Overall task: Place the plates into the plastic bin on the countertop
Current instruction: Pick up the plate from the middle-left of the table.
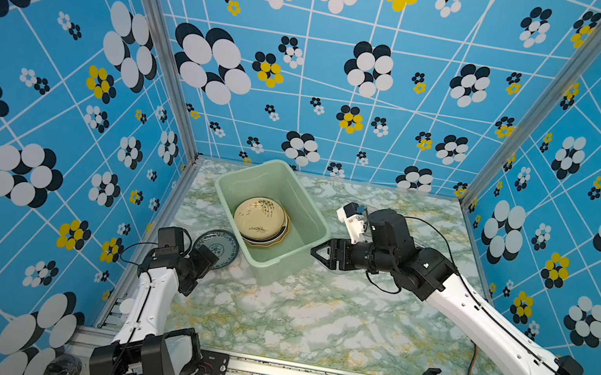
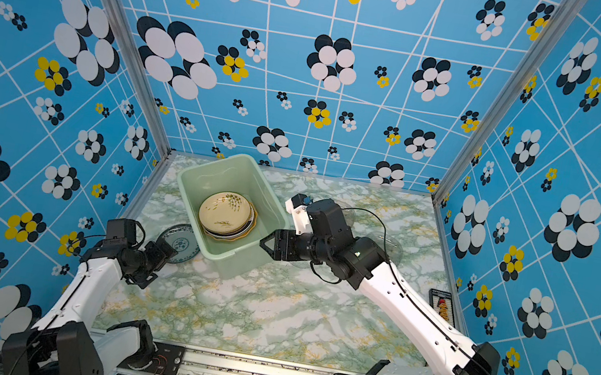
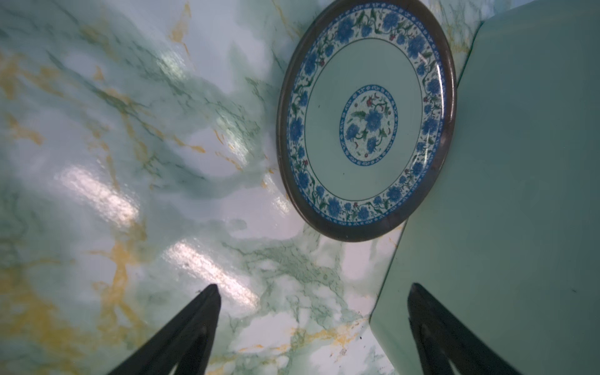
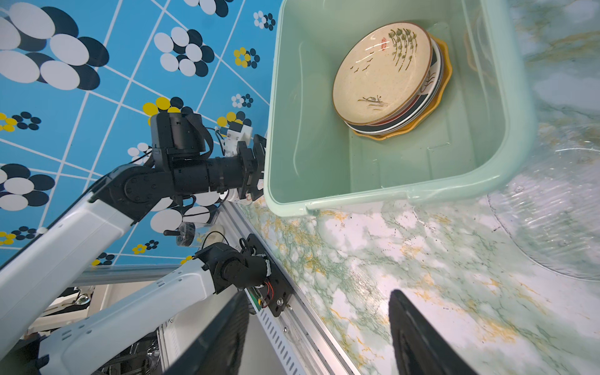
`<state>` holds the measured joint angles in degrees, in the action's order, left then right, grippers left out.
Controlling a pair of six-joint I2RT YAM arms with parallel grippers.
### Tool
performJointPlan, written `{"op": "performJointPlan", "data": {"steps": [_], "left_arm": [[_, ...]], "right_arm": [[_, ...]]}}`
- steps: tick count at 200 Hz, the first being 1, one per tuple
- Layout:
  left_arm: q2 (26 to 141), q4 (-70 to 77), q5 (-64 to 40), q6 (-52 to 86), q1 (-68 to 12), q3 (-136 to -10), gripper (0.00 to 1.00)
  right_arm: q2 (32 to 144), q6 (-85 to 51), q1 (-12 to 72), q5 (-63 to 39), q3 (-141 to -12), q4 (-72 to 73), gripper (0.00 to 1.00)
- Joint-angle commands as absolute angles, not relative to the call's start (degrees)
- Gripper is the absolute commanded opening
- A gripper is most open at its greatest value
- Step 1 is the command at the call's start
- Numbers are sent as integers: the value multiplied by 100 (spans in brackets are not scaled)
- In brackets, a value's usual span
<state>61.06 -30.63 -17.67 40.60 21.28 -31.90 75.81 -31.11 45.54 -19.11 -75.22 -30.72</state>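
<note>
left jaws spread by the blue plate (image 3: 367, 120): best pinch its free rim, away from the bin (image 3: 519, 162); right jaws spread, empty.

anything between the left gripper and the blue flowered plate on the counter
Nothing visible. Only bare countertop lies between the open left gripper and the blue flowered plate. The plastic bin stands close beside the plate, not in the way.

Left hand (image 3: 313, 287), right hand (image 4: 317, 293) (jaws spread)
</note>
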Motion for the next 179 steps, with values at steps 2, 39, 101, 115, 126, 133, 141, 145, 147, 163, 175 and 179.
{"op": "performJointPlan", "data": {"steps": [2, 39, 101, 115, 126, 133, 141, 145, 147, 163, 175, 179], "left_arm": [[6390, -2309, -1956, 3723, 2365, -2974, 88], [6859, -1864, -2055, 3455, 2578, -2896, 82], [7660, -1114, -2472, 3192, 2759, -2997, 67], [7946, -900, -2619, 3081, 2815, -3054, 64], [8182, -775, -2761, 2965, 2873, -3140, 62], [8347, -735, -2877, 2882, 2930, -3200, 62], [8530, -683, -3036, 2784, 3006, -3265, 61], [8626, -677, -3119, 2729, 3049, -3301, 60], [8669, -677, -3159, 2702, 3076, -3321, 59], [8946, -662, -3404, 2572, 3249, -3430, 57], [9073, -655, -3480, 2508, 3315, -3480, 56], [9095, -672, -3492, 2472, 3328, -3514, 56]], "right_arm": [[7539, -2767, 4515, -2046, -7526, -3279, 70], [7556, -2322, 4522, -1563, -7628, -3836, 70], [7592, -2332, 4526, -1491, -7737, -3869, 70], [7619, -2415, 4522, -1553, -7746, -3789, 70], [7691, -2472, 4526, -1633, -7798, -3712, 70], [7760, -2510, 4526, -1699, -7884, -3671, 70], [7856, -2548, 4525, -1796, -7989, -3640, 70], [7900, -2553, 4522, -1836, -8044, -3624, 70], [7921, -2561, 4525, -1861, -8069, -3622, 70], [8060, -2576, 4526, -1960, -8226, -3594, 70], [8107, -2558, 4526, -1964, -8257, -3575, 70], [8116, -2550, 4526, -1960, -8248, -3568, 70]]}}
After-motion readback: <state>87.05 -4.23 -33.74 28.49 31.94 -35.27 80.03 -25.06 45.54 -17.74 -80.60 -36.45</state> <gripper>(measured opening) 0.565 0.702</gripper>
